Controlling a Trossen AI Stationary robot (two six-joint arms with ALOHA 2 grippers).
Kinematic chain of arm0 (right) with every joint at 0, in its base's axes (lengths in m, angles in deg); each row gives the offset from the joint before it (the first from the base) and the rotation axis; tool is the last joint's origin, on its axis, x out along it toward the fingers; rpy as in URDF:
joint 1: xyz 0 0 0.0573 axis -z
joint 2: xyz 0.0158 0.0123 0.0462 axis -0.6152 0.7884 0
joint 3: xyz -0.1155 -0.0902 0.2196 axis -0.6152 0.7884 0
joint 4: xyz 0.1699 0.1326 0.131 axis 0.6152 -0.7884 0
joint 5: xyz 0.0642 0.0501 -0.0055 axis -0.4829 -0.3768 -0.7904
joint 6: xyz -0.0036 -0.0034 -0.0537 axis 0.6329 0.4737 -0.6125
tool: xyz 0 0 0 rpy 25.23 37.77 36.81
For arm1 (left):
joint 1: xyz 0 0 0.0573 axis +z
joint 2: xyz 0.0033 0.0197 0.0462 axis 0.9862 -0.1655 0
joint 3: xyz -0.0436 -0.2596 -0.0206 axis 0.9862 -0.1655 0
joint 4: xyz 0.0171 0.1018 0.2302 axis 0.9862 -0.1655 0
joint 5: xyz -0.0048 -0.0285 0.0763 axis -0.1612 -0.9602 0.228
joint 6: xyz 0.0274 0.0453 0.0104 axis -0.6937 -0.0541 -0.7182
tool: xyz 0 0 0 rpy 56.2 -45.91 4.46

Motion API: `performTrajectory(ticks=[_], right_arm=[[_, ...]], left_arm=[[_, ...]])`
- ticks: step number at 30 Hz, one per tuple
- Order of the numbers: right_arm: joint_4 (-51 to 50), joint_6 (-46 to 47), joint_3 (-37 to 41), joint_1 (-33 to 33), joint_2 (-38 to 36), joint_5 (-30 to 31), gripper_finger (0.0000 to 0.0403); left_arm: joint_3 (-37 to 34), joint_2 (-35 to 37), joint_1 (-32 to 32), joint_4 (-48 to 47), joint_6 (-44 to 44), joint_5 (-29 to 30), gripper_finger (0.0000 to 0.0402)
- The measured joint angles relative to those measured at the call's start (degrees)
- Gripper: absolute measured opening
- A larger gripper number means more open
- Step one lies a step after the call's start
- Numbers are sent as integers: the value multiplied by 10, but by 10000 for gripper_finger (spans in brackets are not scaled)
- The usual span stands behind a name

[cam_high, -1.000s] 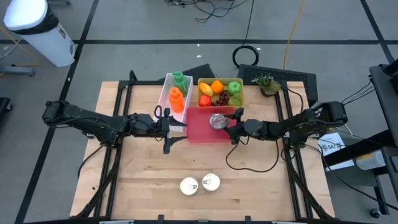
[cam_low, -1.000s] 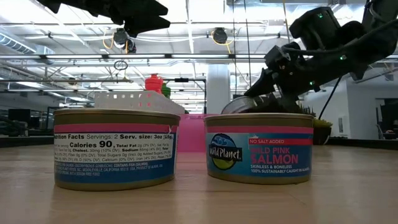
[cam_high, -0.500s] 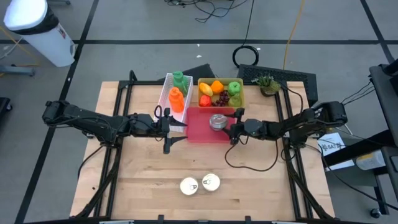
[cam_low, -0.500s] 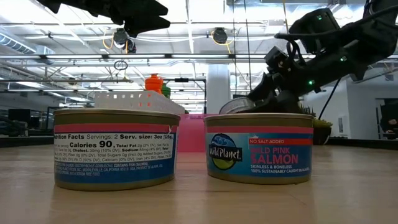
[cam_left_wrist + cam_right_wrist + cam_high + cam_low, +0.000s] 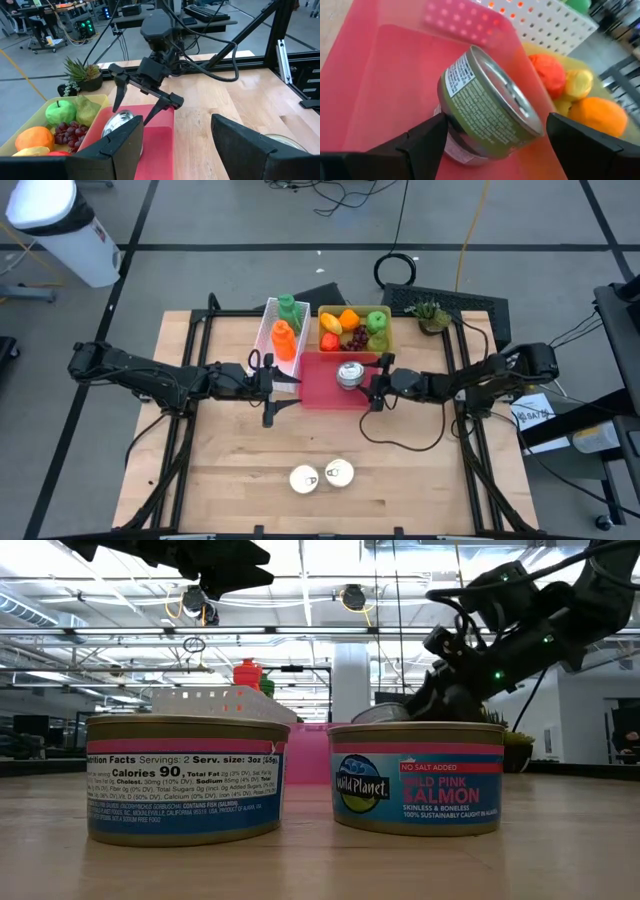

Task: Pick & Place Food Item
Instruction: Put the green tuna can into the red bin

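Note:
A tin can (image 5: 485,112) with an olive-green label sits tilted between my right gripper's (image 5: 496,131) fingers, over the red bin (image 5: 322,390). In the high view its silver lid (image 5: 348,373) shows inside the bin, with the right gripper (image 5: 362,380) reaching in from the table's right. My left gripper (image 5: 270,388) hovers open just left of the red bin and touches nothing. Two more cans (image 5: 304,479) (image 5: 340,473) stand on their bases near the table's near edge. My right gripper holds the can by its side wall (image 5: 451,100), one finger (image 5: 427,140) on each side, pinched across its width. The fingers come slanting down from the table's right. The can is tilted, lid (image 5: 507,92) facing up and away; whether its base touches the bin floor is hidden.
The yellow bin of fruit (image 5: 356,328) adjoins the red bin's far side, with the white perforated bin holding bottles (image 5: 283,335) to its left. A small potted plant (image 5: 430,313) stands at the far right. A cable (image 5: 400,442) loops on the table under the right arm.
My right gripper has turned a little and opened slightly wider, staying almost in place at the red bin. The left arm has stayed where it was.

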Motion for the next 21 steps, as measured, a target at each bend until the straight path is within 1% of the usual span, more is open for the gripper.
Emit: performTrajectory(ticks=[3, 9, 13, 15, 21], right_arm=[[-11, 28, 0, 7, 0, -28, 318], [-17, 53, 1, 8, -11, -35, 318], [-22, 106, 2, 12, -33, -89, 318], [-20, 130, 2, 12, -46, -103, 318], [-18, 150, 2, 12, -76, -101, 318]], left_arm=[[0, 0, 0, 0, 0, 0, 243], [0, 0, 0, 0, 0, 0, 243], [0, 0, 0, 0, 0, 0, 243], [0, 0, 0, 0, 0, 0, 243], [0, 0, 0, 0, 0, 0, 243]])
